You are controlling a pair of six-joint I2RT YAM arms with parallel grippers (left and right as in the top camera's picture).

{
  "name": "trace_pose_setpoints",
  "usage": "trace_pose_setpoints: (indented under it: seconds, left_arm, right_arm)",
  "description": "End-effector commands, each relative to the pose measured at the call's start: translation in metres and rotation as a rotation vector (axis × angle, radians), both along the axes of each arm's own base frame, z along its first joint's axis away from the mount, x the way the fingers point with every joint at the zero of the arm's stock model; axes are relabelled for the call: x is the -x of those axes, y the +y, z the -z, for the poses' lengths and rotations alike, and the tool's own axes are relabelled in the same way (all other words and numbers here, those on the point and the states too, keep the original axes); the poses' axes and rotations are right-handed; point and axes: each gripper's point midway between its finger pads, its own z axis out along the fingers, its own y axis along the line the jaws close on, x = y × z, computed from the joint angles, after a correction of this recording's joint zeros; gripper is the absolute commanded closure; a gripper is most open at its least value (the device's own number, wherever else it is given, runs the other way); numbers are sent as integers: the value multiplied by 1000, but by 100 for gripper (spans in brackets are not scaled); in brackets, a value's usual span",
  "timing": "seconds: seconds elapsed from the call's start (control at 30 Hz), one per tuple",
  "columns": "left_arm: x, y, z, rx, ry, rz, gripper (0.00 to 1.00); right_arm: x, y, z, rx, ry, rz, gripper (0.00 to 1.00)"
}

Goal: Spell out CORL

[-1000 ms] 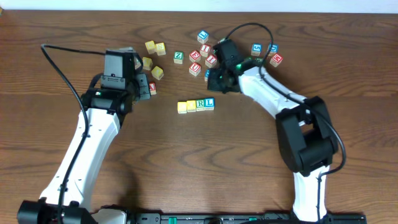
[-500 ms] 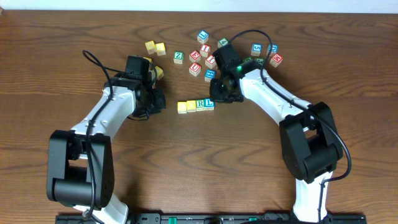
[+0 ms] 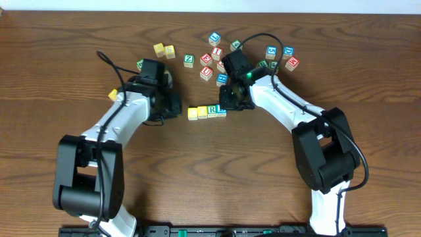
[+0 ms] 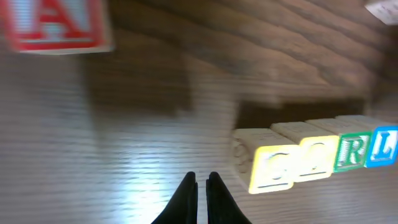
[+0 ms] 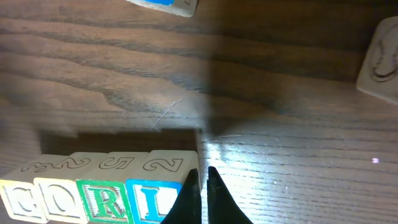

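Four cubes stand side by side in a row reading CORL: a yellow C (image 4: 272,168), a yellow O (image 4: 317,158), a green R (image 4: 353,151) and a blue L (image 4: 385,146). In the overhead view the row (image 3: 207,111) lies at mid-table between both grippers. My left gripper (image 4: 201,178) is shut and empty, low over the wood just left of the C cube. My right gripper (image 5: 203,172) is shut and empty, its tips against the right side of the L cube (image 5: 152,199). From above, the left gripper (image 3: 176,108) and right gripper (image 3: 228,105) flank the row's ends.
Several loose cubes lie behind the row: two yellow ones (image 3: 164,50), a green Z (image 3: 189,59), red-lettered ones (image 3: 206,66), blue ones (image 3: 271,51). A red A cube (image 4: 59,25) sits behind the left gripper. One small yellow cube (image 3: 113,95) lies left of the left arm.
The left arm has swung right, bringing its shut gripper to the row's left end. The right gripper has shifted slightly down to the L cube's side.
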Motion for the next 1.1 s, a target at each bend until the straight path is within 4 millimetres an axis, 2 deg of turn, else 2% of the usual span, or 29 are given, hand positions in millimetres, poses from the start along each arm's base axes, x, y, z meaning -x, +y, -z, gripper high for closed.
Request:
trace_pose_setpoints:
  seconds: [0.0,0.1,0.5,0.73,1.07]
  left_arm:
    - [5,-19,12,4,13,63,93]
    - [4,-22,20,5,25,61,92]
    - [-1,-25,19,10,0,69,92]
    - [-1,-38,20,8,-23,122,93]
    - [-2,-38,19,9,-30,122,93]
  right_arm:
    - [5,0,10,24,14,-16,99]
    - [5,0,11,24,15,-16,99]
    - [5,0,11,24,19,-16,99]
    - [11,6,12,22,27,-32,99]
    - [20,5,13,15,72,-13,99]
